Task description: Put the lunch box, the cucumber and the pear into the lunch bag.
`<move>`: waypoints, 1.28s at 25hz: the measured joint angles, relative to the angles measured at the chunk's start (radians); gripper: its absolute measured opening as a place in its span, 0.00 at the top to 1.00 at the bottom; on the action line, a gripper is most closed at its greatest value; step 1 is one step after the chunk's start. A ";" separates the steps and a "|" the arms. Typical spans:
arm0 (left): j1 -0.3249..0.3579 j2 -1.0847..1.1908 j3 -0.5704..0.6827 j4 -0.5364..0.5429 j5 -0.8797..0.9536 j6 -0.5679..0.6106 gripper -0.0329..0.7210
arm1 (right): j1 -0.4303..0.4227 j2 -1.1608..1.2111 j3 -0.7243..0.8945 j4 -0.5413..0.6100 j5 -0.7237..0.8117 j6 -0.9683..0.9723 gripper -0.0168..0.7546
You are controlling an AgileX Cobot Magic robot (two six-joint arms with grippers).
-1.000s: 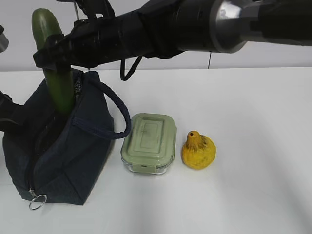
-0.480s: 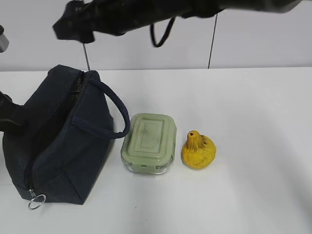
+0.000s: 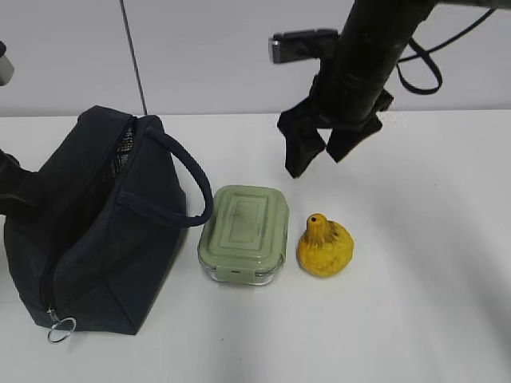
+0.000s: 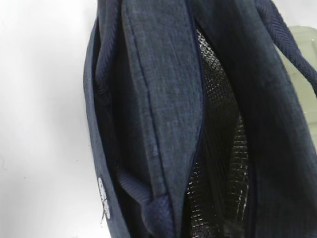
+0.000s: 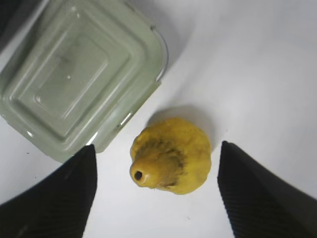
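Observation:
The dark navy lunch bag (image 3: 104, 231) stands at the left of the white table, its top gaping. My left gripper (image 3: 12, 191) presses against its left side, shut on the fabric; in the left wrist view the bag (image 4: 163, 99) fills the frame and hides the fingers. The sage-lidded lunch box (image 3: 244, 231) sits just right of the bag, and the yellow pear (image 3: 325, 246) stands beside it. My right gripper (image 3: 318, 162) hangs open and empty above the pear (image 5: 171, 154), one finger on each side, with the lunch box (image 5: 74, 74) up and to the left. The cucumber is out of view.
The bag's loop handle (image 3: 196, 187) arches toward the lunch box. A metal ring pull (image 3: 61, 329) lies at the bag's front corner. Bare table (image 3: 415, 303) stretches to the right and front. A grey wall stands behind.
The right gripper let go of the upright cucumber at the bag's opening and it dropped from sight. The arm then lowered and swung right, now open over the pear. Left arm unmoved.

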 joint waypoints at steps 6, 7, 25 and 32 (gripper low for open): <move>0.000 0.000 0.000 0.000 0.000 0.000 0.98 | 0.018 0.085 0.000 -0.010 0.030 0.020 0.22; 0.000 0.000 0.000 0.000 0.000 0.000 0.98 | 0.027 0.093 0.000 -0.024 0.030 0.029 0.22; 0.001 0.000 0.000 0.002 0.000 0.000 0.98 | 0.078 0.151 0.028 -0.156 0.025 0.089 0.66; 0.001 0.000 0.000 0.003 0.000 0.000 0.98 | 0.078 0.151 0.030 -0.155 0.025 0.089 0.97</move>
